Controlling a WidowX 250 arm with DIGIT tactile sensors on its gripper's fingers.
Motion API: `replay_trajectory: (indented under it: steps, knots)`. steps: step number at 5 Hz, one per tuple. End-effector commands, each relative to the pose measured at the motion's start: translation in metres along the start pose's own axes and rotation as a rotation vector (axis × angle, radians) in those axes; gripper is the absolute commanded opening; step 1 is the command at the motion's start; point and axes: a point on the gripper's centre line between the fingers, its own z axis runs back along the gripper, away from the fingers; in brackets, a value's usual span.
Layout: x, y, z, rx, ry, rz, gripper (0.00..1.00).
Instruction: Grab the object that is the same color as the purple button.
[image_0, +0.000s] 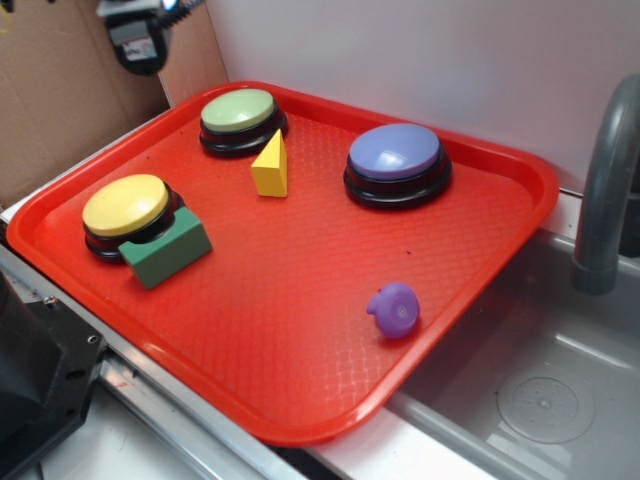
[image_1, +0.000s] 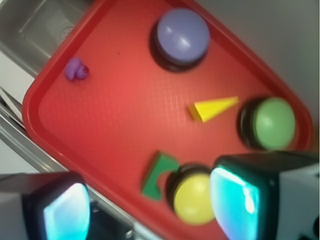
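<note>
Far across the red tray (image_0: 300, 330) from my hand (image_1: 150, 200), near the tray's opposite corner, lies the small purple toy (image_0: 394, 310) I am after. It sits alone on open tray floor, well apart from everything else, close to the rim beside the sink (image_0: 540, 400). The purple button (image_0: 396, 163) that sets the colour stands off to one side of the path between us.

My hand hangs high above the tray's other end, over the yellow button (image_0: 127, 212) and the green block (image_0: 167, 248) that leans against it. To do this step well, I judge I should travel across at height, clear of the yellow wedge (image_0: 271, 165) and the green button (image_0: 241, 118), stop directly above the toy, and only then drop. The toy is rounded and small, so I would centre it between my fingers (image_1: 235, 195) and close low on its widest part, or it may squirt out sideways.

My hand is spread wide, the two fingers well apart in the wrist view, with nothing between them and touching nothing.
</note>
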Motion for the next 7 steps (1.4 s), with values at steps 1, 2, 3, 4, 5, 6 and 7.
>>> replay_trajectory:
  steps: [1, 2, 3, 4, 5, 6, 7]
  knots:
    - [0.057, -0.020, -0.014, 0.016, -0.164, -0.461, 1.00]
    - [0.084, -0.040, -0.033, -0.033, -0.191, -0.660, 1.00]
    - [0.099, -0.059, -0.059, -0.044, -0.246, -0.753, 1.00]
    - [0.104, -0.070, -0.082, -0.046, -0.270, -0.777, 1.00]
    - [0.108, -0.080, -0.107, -0.032, -0.268, -0.776, 1.00]
    - [0.105, -0.085, -0.124, -0.075, -0.223, -0.755, 1.00]
    - [0.102, -0.089, -0.136, -0.102, -0.193, -0.755, 1.00]
